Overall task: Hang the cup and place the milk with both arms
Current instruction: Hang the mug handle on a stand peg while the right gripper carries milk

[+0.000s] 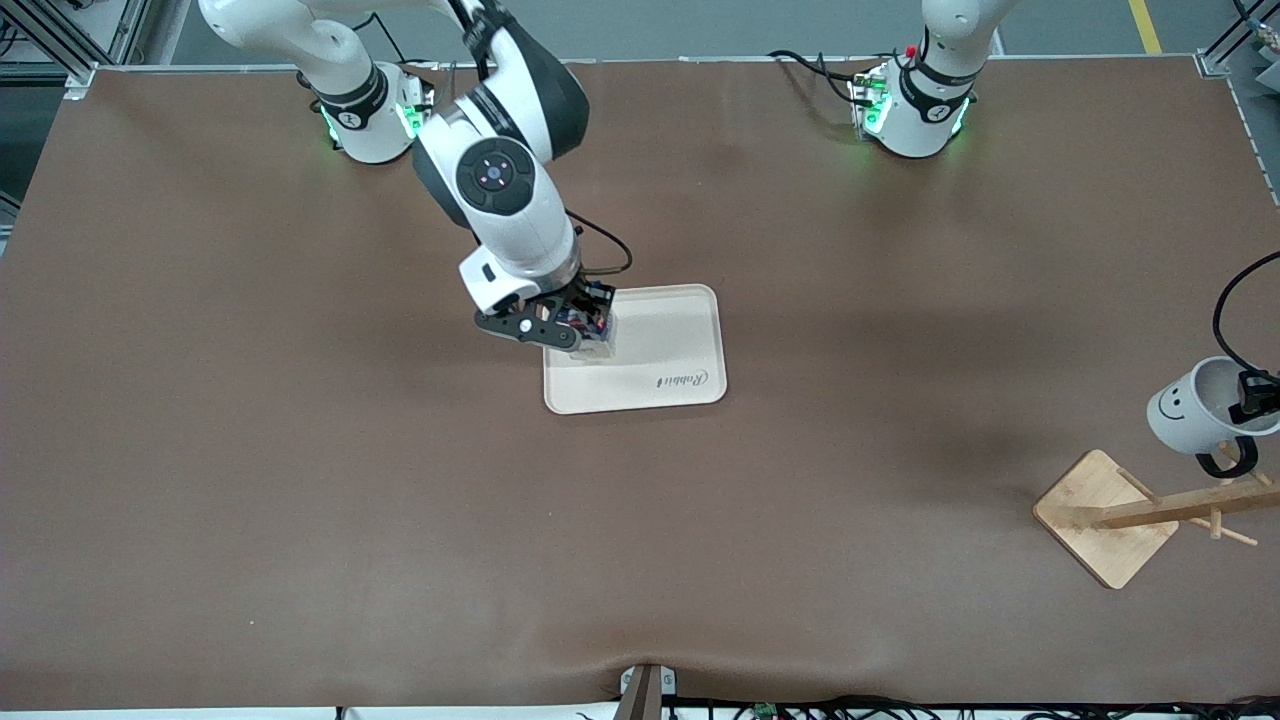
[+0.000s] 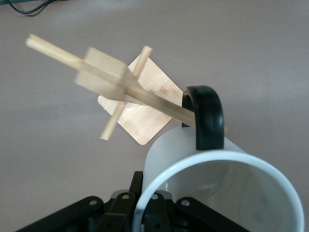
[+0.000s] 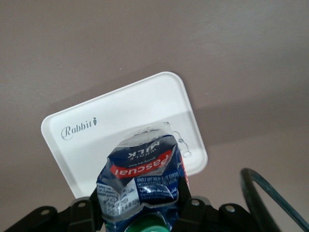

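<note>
The milk [image 3: 142, 179], a blue carton with a red-and-white label and green cap, is pinched and crumpled between the jaws of my right gripper [image 3: 140, 208]. In the front view that gripper [image 1: 575, 325] hides most of the carton [image 1: 600, 345], over the white tray [image 1: 670, 345] at its edge toward the right arm's end. I cannot tell whether the carton rests on the tray. My left gripper [image 1: 1255, 395] is shut on the rim of the white smiley cup [image 1: 1190, 405], tilted above the wooden rack [image 1: 1110, 515]. A rack peg [image 2: 159, 101] reaches the cup's black handle [image 2: 205, 116].
The tray carries a "Rabbit" print [image 1: 683, 379] near its front edge. The rack's square base stands near the table's edge at the left arm's end. Brown table cover [image 1: 300, 480] spreads around both. A black cable [image 3: 270, 193] loops beside the right gripper.
</note>
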